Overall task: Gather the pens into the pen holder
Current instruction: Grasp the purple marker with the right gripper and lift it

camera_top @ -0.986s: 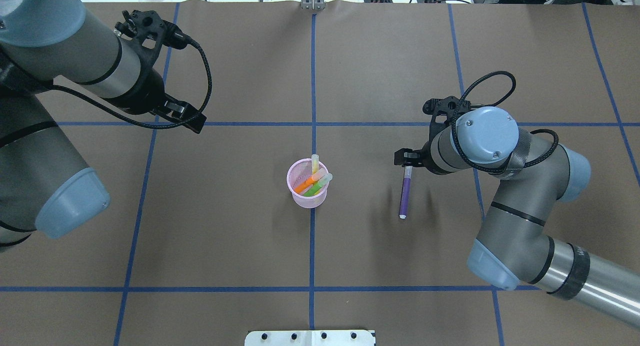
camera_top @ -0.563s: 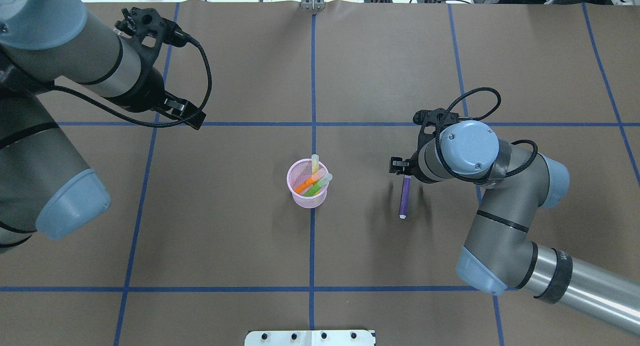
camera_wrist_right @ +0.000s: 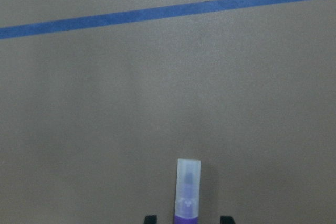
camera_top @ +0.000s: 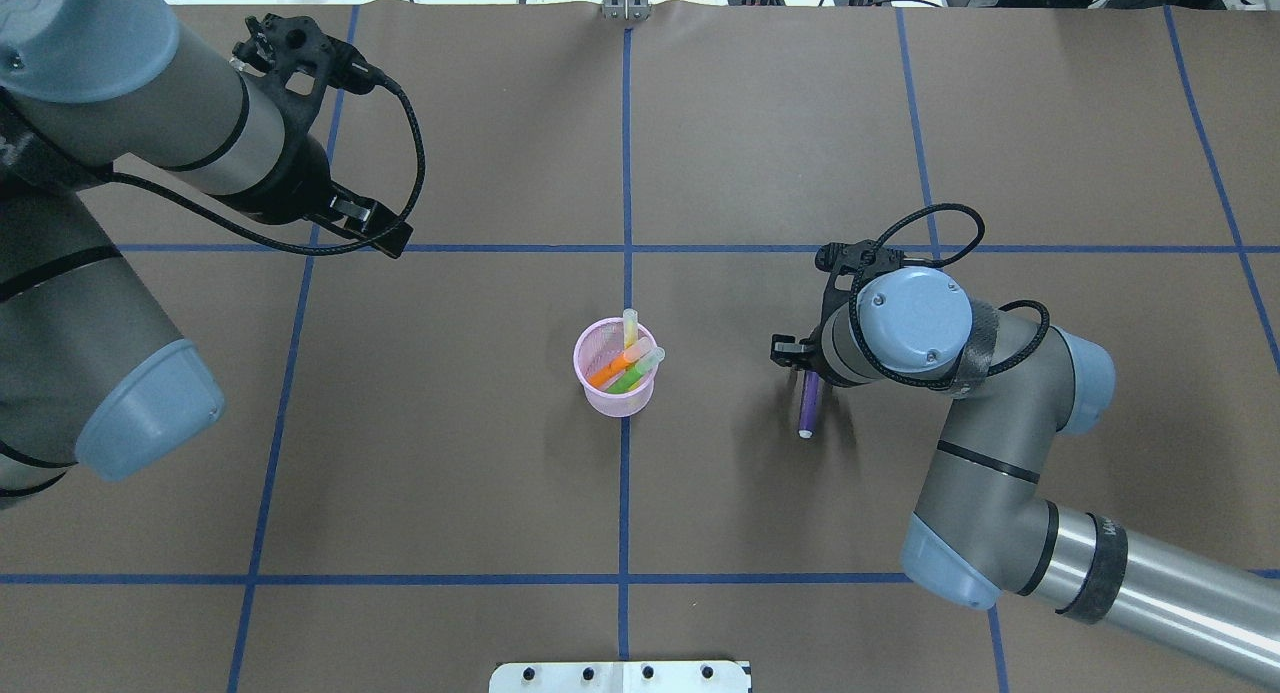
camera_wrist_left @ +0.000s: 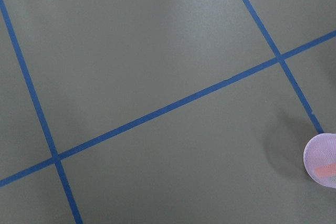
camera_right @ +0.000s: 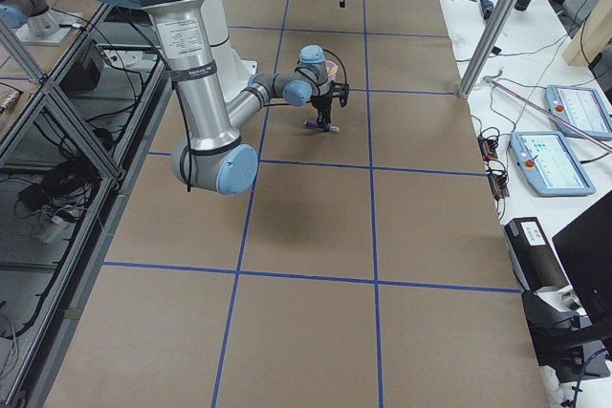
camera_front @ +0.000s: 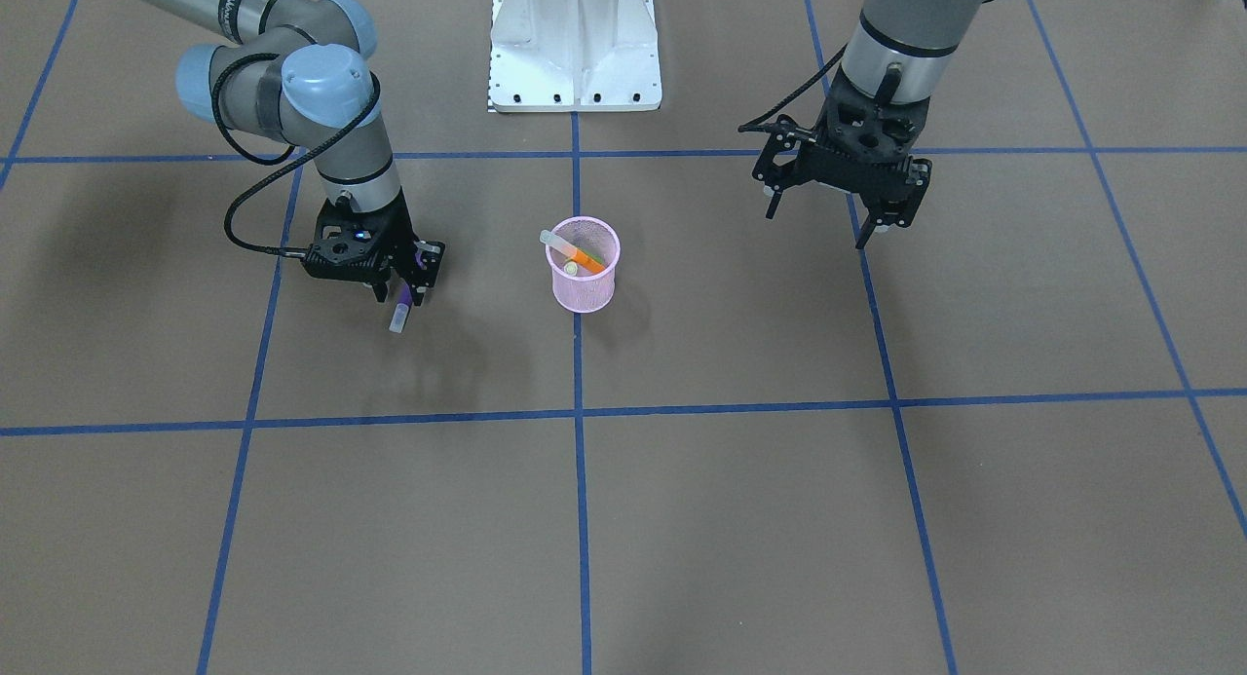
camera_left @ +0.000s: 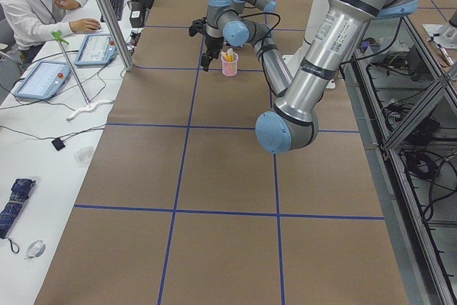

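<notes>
Only wrist-side — purple pen [camera_wrist_right: 188, 190], right claw [camera_wrist_right: 188, 219] astride

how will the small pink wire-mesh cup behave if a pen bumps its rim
The small pink wire-mesh cup is probably light: its wall is thin open mesh, so a bump could slide it on the brown paper. It may also tip, since the orange pen and green pen lean to one side, caps above the rim.
</notes>
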